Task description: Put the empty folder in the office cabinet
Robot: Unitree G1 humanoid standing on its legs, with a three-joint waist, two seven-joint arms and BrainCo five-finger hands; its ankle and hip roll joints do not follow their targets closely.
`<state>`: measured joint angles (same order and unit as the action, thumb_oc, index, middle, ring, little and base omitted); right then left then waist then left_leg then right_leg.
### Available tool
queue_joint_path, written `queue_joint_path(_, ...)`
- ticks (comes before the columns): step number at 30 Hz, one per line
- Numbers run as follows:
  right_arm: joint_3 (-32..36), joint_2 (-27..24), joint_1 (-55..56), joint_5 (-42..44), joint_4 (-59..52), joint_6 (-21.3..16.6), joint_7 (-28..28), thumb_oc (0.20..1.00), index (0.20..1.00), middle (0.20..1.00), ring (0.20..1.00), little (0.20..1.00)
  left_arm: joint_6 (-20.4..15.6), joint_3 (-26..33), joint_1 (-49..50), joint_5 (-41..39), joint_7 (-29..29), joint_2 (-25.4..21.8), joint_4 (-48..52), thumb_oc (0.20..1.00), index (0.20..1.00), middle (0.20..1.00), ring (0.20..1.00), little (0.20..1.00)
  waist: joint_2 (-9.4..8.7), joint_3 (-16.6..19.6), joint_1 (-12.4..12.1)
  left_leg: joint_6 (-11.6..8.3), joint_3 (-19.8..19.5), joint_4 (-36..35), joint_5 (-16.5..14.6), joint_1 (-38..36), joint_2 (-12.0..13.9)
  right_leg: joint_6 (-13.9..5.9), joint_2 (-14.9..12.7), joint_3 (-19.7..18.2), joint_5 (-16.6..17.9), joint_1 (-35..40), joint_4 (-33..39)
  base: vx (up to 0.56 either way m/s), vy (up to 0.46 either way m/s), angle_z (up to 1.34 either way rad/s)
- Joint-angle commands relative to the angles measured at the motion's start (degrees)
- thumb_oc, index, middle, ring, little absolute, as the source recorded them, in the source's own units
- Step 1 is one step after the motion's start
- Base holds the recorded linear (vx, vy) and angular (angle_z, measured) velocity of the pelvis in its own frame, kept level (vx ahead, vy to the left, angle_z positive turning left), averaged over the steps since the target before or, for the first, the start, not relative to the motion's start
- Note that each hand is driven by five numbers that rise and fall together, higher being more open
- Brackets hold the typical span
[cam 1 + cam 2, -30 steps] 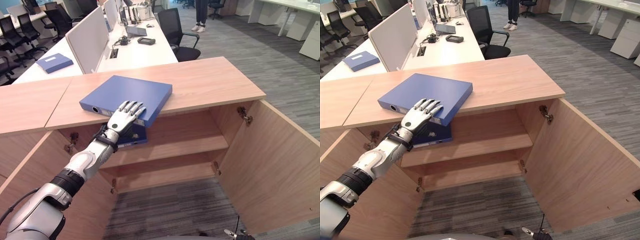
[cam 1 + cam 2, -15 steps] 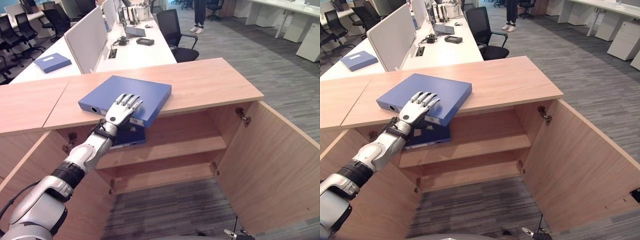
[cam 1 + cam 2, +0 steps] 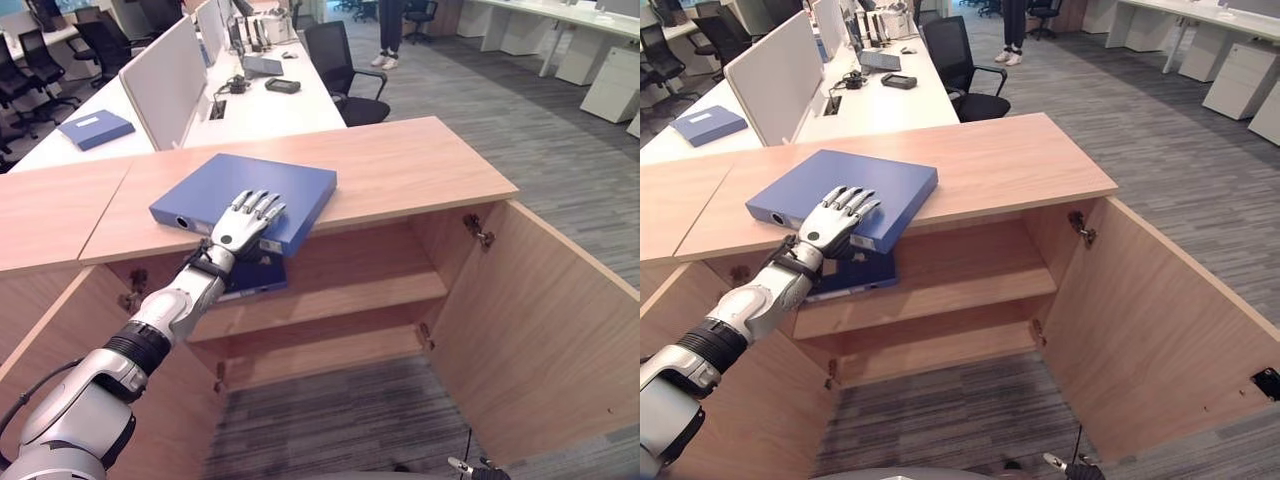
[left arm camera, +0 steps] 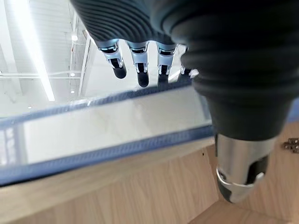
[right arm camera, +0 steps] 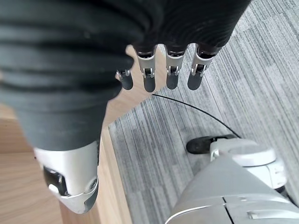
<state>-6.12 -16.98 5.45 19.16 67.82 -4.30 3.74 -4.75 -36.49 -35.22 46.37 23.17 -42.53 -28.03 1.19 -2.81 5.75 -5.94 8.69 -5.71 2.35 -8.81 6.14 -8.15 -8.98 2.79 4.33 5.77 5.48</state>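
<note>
Office cabinet top, blue folder under flat, open-fingered left hand; right hand relaxed.

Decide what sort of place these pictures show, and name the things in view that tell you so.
Most likely an open-plan office. Long white desks with grey divider screens stand behind a light wooden cabinet with open doors, black swivel chairs sit at the desks, and a flat blue folder lies on the cabinet top under the left hand.

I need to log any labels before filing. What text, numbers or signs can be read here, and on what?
No text here can be read.
Blue folder on the cabinet top, under the left hand: no label or print in view.
Second blue folder on the far desk: a pale label, too small to read.
</note>
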Motion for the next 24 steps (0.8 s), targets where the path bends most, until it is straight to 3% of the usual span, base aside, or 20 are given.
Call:
queue_joint_path(1, -0.39, -1.52, -4.27, 1.71, 1.32, -1.27, 0.02, 1.000, 1.000, 1.000, 1.000, 1.000, 1.14, 0.28, -13.00, -2.45, 1.68, -0.15, -5.29, 1.000, 1.000, 1.000, 1.000, 1.000, -0.51, -2.67, 0.19, -0.75, -1.28, 0.71, -7.07, -3.32, -0.58, -2.94, 0.83, 1.39, -6.38, 4.26, -0.80, 0.00, 0.001, -0.06)
queue_joint_path(3, -0.39, -1.52, -4.27, 1.71, 1.32, -1.28, 0.02, 1.000, 1.000, 1.000, 1.000, 1.000, 1.14, 0.26, -13.03, -2.46, 1.69, -0.14, -5.32, 0.765, 0.765, 0.765, 0.765, 0.765, -0.51, -2.67, 0.18, -0.75, -1.28, 0.71, -7.07, -3.32, -0.58, -2.94, 0.83, 1.38, -6.38, 4.25, -0.81, 0.00, -0.001, -0.04)
queue_joint_path(4, -0.48, -1.53, -4.36, 1.77, 1.31, -1.31, 0.10, 1.000, 1.000, 1.000, 1.000, 1.000, 1.26, 0.13, -13.34, -2.72, 1.71, 0.05, -5.72, 0.373, 0.373, 0.373, 0.373, 0.373, -0.50, -2.65, 0.22, -0.76, -1.31, 0.71, -7.02, -3.29, -0.55, -2.93, 0.83, 1.37, -6.36, 4.20, -0.84, 0.00, 0.000, 0.00)
queue_joint_path(5, -0.58, -1.54, -4.38, 1.80, 1.24, -1.34, 0.19, 1.000, 1.000, 1.000, 1.000, 1.000, 1.45, 0.05, -13.57, -2.93, 1.79, 0.19, -6.16, 0.200, 0.200, 0.200, 0.200, 0.200, -0.49, -2.68, 0.23, -0.78, -1.31, 0.71, -6.98, -3.26, -0.52, -2.92, 0.84, 1.39, -6.35, 4.17, -0.85, 0.00, 0.000, 0.00)
queue_joint_path(24, 0.19, -1.11, -4.32, 3.61, 1.37, -1.52, 0.28, 1.000, 1.000, 1.000, 1.000, 1.000, 1.20, 1.12, -12.62, -4.80, 1.61, -0.20, -6.01, 0.200, 0.200, 0.200, 0.200, 0.200, -0.43, -2.58, 0.21, -0.80, -1.21, 0.71, -7.03, -3.51, -0.44, -2.84, 0.94, 1.41, -6.57, 4.41, -0.86, 0.00, 0.000, 0.00)
